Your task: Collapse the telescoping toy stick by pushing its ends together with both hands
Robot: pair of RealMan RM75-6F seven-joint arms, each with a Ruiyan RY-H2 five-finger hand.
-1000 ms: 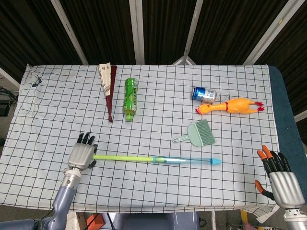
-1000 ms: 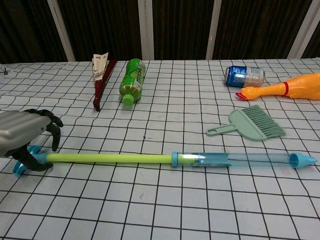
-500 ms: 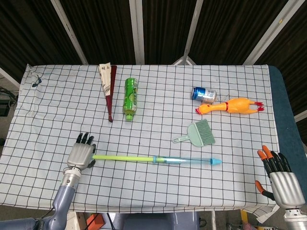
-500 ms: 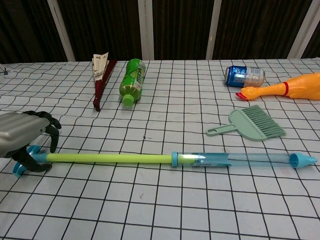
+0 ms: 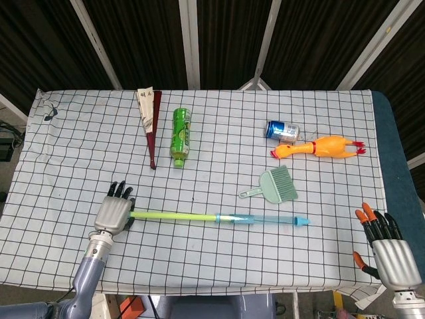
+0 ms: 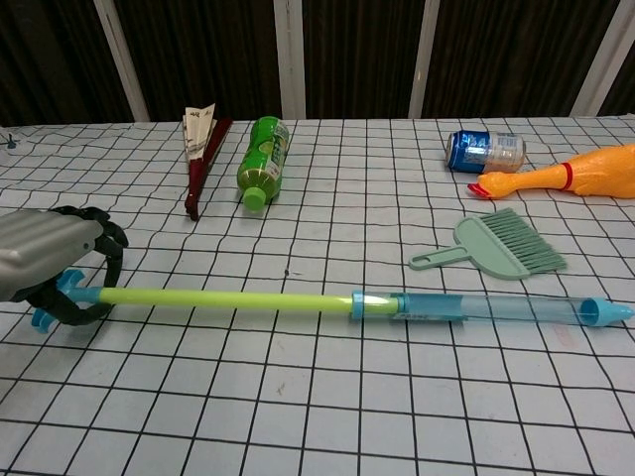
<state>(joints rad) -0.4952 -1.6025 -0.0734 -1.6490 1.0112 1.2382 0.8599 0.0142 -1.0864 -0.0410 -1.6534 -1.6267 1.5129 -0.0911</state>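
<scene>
The telescoping toy stick (image 5: 219, 217) (image 6: 347, 302) lies across the front of the table, yellow-green on its left half, clear blue on its right, with a blue tip pointing right. My left hand (image 5: 114, 214) (image 6: 55, 266) grips the stick's left end, fingers curled around it, and that end is raised slightly off the cloth. My right hand (image 5: 386, 247) hangs off the table's right front corner, fingers spread and empty, far from the stick's blue tip (image 5: 303, 221). The chest view does not show it.
A green dustpan brush (image 5: 275, 185) lies just behind the stick's right half. Further back are a rubber chicken (image 5: 320, 147), a blue can (image 5: 282, 130), a green bottle (image 5: 180, 136) and a folded fan (image 5: 150, 123). The checked tablecloth (image 5: 212, 266) covers the table.
My left hand closed tighter on the stick's left end and lifted it a little, shifting the whole stick slightly to the right. The right hand stayed put.
</scene>
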